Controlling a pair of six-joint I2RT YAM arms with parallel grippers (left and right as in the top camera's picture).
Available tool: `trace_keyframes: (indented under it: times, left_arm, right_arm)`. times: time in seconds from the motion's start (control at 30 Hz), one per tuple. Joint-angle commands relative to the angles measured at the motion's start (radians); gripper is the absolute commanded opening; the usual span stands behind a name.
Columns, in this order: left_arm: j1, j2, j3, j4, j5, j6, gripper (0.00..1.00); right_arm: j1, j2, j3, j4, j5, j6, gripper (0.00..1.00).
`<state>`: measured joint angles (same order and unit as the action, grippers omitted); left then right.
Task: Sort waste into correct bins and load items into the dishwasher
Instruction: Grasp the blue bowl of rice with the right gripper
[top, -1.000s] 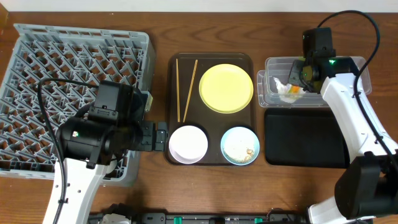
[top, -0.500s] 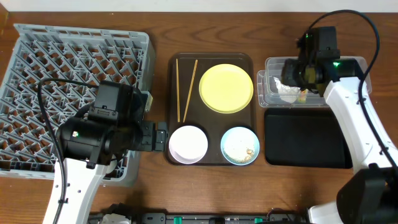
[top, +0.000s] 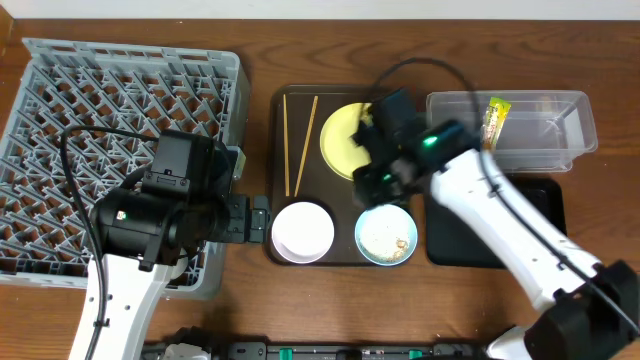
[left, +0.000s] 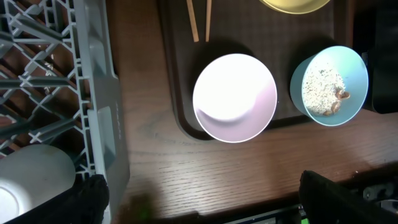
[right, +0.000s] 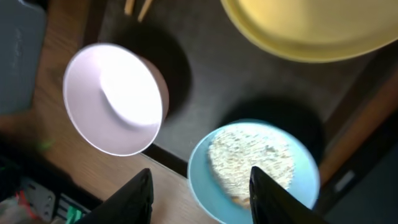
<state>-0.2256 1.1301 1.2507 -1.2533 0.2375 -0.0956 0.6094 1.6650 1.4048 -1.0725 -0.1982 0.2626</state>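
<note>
The grey dish rack (top: 120, 120) fills the left. On the dark brown serving tray (top: 340, 97) lie the chopsticks (top: 298, 140), the yellow plate (top: 345, 135), the white bowl (top: 302, 231) and the light blue bowl (top: 386, 238) with rice crumbs (right: 249, 158). My right gripper (right: 205, 199) is open and empty, above the blue bowl's left rim; in the overhead view it (top: 375, 188) is over the tray. My left gripper (left: 199, 205) is open and empty, just left of the white bowl (left: 235, 96). The snack wrapper (top: 494, 118) lies in the clear tub (top: 550, 125). The tissue is hidden.
The black tray (top: 540, 205) lies in front of the clear tub, mostly under my right arm. The left arm's body covers the rack's near right corner (top: 200, 270). The table's front edge runs close below both bowls (left: 249, 186).
My right arm has swung left from the clear tub to over the brown tray, with its gripper empty. The wrapper now lies in the tub. The left arm has not moved.
</note>
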Motion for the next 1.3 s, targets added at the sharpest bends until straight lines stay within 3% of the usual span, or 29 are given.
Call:
trace_keyframes:
  times: [0.0,0.17,0.5,0.7,0.9,1.0,1.1,1.27]
  left_arm:
    - [-0.003,-0.008,0.009,-0.002,-0.002,0.013,0.98]
    - [-0.003,-0.008,0.009,-0.002,-0.002,0.013,0.98]
    - [-0.003,-0.008,0.009,-0.002,-0.002,0.013,0.98]
    - [-0.003,-0.008,0.009,-0.002,-0.002,0.013,0.98]
    - [-0.003,-0.008,0.009,-0.002,-0.002,0.013,0.98]
    - [-0.003,-0.008,0.009,-0.002,-0.002,0.013,0.98]
    - [-0.003,-0.008,0.009,-0.002,-0.002,0.013,0.98]
    - [-0.003,-0.008,0.009,-0.002,-0.002,0.013,0.98]
  right_arm:
    - [0.086,0.067,-0.011,-0.001,0.170,0.168,0.49]
    - [0.145,0.190,-0.011,-0.002,0.188,0.246,0.45]
    - [0.159,0.329,-0.011,-0.012,0.104,0.276,0.23]
    - [0.150,0.331,-0.020,-0.027,0.102,0.333,0.26]
    - [0.143,0.331,-0.034,-0.012,0.122,0.336,0.01]
    - [0.133,0.331,-0.034,-0.011,0.123,0.334,0.01]
    - [0.111,0.323,-0.033,-0.018,0.107,0.296,0.01]
    - [0.025,0.230,-0.033,-0.013,-0.039,0.111,0.01]
